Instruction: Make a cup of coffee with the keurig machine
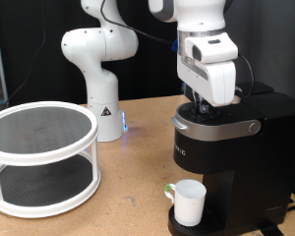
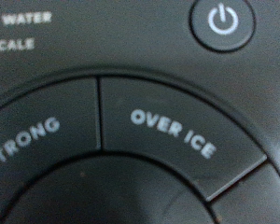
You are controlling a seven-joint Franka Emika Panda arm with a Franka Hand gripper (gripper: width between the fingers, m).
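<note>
The black keurig machine (image 1: 231, 157) stands at the exterior view's right, its silver-grey lid handle (image 1: 218, 125) down. The white cup (image 1: 189, 203) with a greenish handle sits on the machine's drip tray under the spout. My gripper (image 1: 204, 102) hangs straight down onto the machine's top, its fingertips hidden by the hand. The wrist view shows only the machine's top panel from very close: the OVER ICE button (image 2: 173, 131), part of the STRONG button (image 2: 33, 135) and the power button (image 2: 221, 21). No fingers show there.
A white two-tier round rack (image 1: 41, 157) with dark mesh shelves stands at the exterior view's left. My own white arm's base (image 1: 100, 74) stands behind, left of the middle. The wooden table top (image 1: 128, 197) lies between rack and machine.
</note>
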